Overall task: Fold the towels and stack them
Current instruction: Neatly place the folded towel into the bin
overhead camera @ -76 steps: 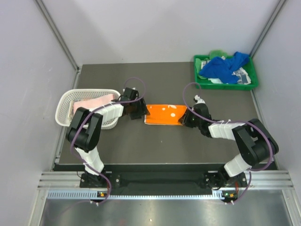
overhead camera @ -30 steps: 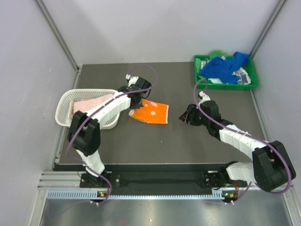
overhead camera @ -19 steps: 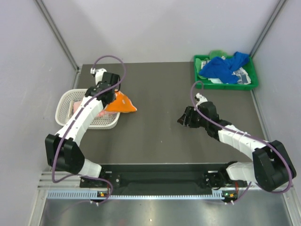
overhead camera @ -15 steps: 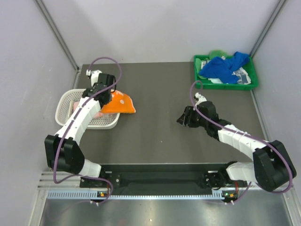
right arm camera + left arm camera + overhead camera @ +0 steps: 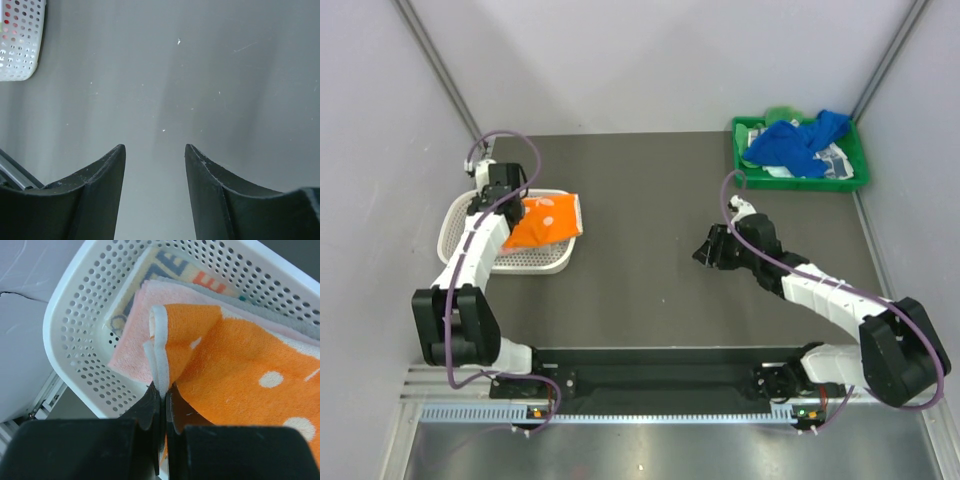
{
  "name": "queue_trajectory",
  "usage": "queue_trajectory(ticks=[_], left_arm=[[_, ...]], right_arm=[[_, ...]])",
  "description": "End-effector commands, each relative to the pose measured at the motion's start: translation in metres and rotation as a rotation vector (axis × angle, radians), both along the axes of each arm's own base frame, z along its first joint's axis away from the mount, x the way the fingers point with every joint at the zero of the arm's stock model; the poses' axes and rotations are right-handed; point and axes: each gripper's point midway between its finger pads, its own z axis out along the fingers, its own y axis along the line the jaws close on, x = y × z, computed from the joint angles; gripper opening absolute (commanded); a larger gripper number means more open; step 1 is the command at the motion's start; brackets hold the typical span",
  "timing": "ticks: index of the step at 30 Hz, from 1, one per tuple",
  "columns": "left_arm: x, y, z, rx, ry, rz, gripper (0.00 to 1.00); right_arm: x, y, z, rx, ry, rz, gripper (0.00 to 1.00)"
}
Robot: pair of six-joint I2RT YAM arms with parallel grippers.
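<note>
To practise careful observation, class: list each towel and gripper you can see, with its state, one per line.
orange towel: folded, held over the basket.
pink towel: folded, lying in basket.
blue towel: crumpled in green tray.
left gripper: shut on orange towel.
right gripper: open, empty.

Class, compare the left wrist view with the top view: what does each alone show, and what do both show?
Left wrist view only: the pink towel and lettered towel lying in the basket. Top view only: the green tray, the blue towel in it, and the right hand open over the table. Both: the basket, and the orange towel pinched in the left hand.
</note>
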Motion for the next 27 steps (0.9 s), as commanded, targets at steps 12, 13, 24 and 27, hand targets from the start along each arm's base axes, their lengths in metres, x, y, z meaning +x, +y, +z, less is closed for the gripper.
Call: queue_trajectory(ticks=[12,13,24,27], left_arm=[[0.014,0.053,-0.028,-0.110,-0.014,0.167,0.57],[0.015,0.053,-0.031,-0.121,-0.015,0.182,0.62],[0.023,0.035,0.002,-0.191,-0.170,0.137,0.85],[0.028,0.017,0.014,-0.192,-0.205,0.090,0.86]], right_arm=[[0.008,0.011,0.010,-0.011,-0.049,0.022,0.50],[0.008,0.012,0.009,-0.013,-0.049,0.025,0.50],[0.010,0.011,0.016,-0.023,-0.080,0.006,0.59],[0.015,0.009,0.027,-0.020,-0.110,-0.010,0.67]])
